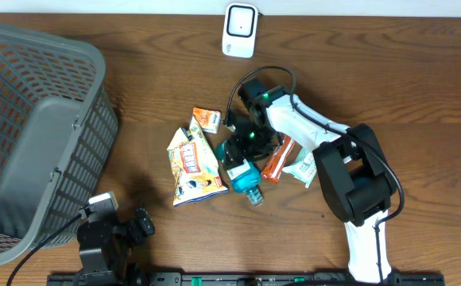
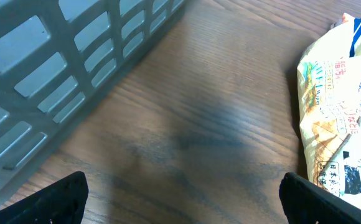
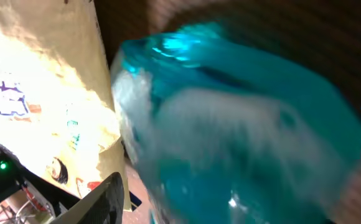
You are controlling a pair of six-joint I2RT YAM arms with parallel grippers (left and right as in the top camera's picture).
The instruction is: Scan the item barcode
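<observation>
Teal translucent plastic bottle (image 1: 245,179), seemingly, is found mid-table beneath the right gripper (image 1: 238,152), whose grip cannot be told. It should be grasped sideways, printed face left clear. The left gripper (image 2: 180,199) is spread wide, empty.

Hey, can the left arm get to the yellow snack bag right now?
Probably yes. The open left gripper faces the snack bag across bare table. The basket sits off to one side, and the right gripper is beyond the bag, by the blue bottle.
</observation>
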